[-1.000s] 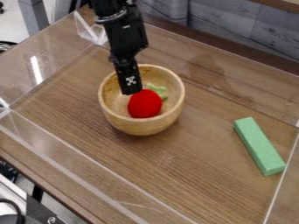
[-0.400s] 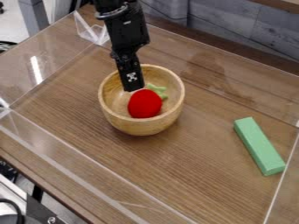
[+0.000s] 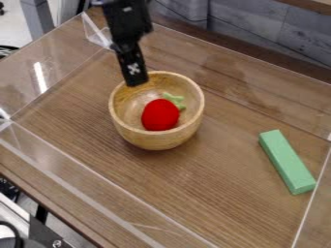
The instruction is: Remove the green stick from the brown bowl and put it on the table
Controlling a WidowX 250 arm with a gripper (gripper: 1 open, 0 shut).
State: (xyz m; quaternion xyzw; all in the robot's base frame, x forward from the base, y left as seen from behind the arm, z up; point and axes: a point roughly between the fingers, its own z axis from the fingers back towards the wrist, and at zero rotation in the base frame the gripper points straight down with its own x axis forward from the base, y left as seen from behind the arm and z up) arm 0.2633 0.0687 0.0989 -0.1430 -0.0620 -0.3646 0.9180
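The brown bowl [image 3: 130, 128] stands left of centre on the table [image 3: 195, 203]. Inside it lies a red round thing [image 3: 159, 115] with a small green bit [image 3: 177, 101] at its far side; what that bit is I cannot tell. A long green stick [image 3: 285, 161] lies flat on the table at the right, well outside the bowl. My gripper [image 3: 134, 77] hangs over the bowl's far left rim, pointing steeply down. Its black fingers are shut together and nothing shows between them.
Low clear acrylic walls [image 3: 52, 170] edge the tabletop on all sides. Bare wood lies between the bowl and the stick and in front of the bowl.
The gripper has lifted out of the bowl and moved to the upper left, above the rim. It stays shut. The red thing, the green bit and the stick have not moved.
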